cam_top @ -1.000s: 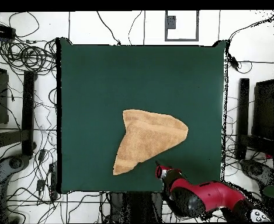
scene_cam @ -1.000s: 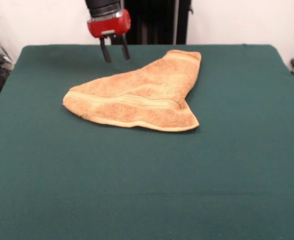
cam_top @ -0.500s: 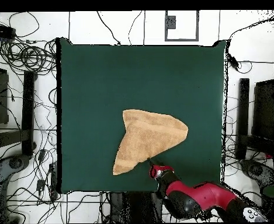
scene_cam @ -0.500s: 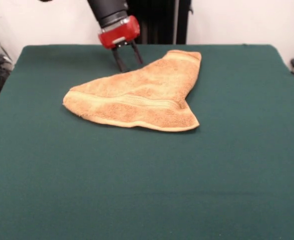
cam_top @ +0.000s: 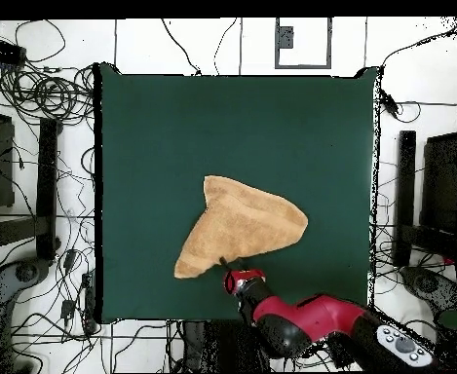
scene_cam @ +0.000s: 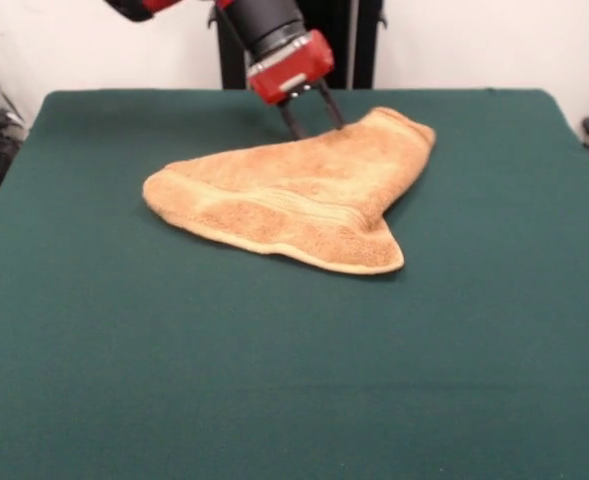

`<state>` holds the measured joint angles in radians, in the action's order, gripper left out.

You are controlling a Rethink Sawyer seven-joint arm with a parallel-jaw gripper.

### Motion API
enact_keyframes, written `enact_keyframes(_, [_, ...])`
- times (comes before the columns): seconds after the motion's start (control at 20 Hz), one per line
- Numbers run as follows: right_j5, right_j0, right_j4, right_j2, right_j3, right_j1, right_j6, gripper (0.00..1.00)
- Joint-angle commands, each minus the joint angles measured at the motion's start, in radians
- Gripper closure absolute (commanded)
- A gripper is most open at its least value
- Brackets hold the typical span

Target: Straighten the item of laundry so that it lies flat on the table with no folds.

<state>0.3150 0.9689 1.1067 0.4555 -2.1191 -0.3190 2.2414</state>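
Front view: gripper (scene_cam: pixel 312 116) tilts down at the towel (scene_cam: pixel 292 196) far edge, fingers spread and touching the cloth, likely to catch that edge; towel lies folded, mid-counter (scene_cam: pixel 274 380), toward the robot's side

From above, the towel (cam_top: pixel 237 224) lies on the green desk (cam_top: pixel 154 136) as a rough triangle, folded over on itself rather than spread flat. One corner points toward the desk's top-left, a blunt corner toward its right side, and a narrow tail runs down to the lower left. My arm (cam_top: pixel 310 326) reaches in from below the towel, red and black, crossing the desk's bottom edge. My gripper (cam_top: pixel 222 263) sits at the towel's lower edge, touching the cloth just right of the narrow tail; I cannot tell how my jaws stand. Tangled cables (cam_top: pixel 47 93) lie on the floor beyond the desk's left side.
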Motion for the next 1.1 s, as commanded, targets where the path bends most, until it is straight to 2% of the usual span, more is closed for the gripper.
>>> enact_keyframes(0.05, [0.205,-0.158,-0.123,-0.098,0.068,-0.005,0.004,0.00])
enact_keyframes(0.3, [0.254,-0.179,-0.123,-0.121,0.085,0.019,0.018,0.00])
enact_keyframes(0.4, [0.261,-0.207,-0.145,-0.159,0.083,0.006,0.019,0.00])
enact_keyframes(0.45, [0.293,-0.191,-0.127,-0.195,0.094,0.044,0.002,0.00])
enact_keyframes(0.9, [0.512,-0.305,-0.297,-0.347,0.072,0.054,-0.059,0.00])
enact_keyframes(1.1, [0.606,-0.375,-0.355,-0.419,0.054,0.013,-0.111,0.00])
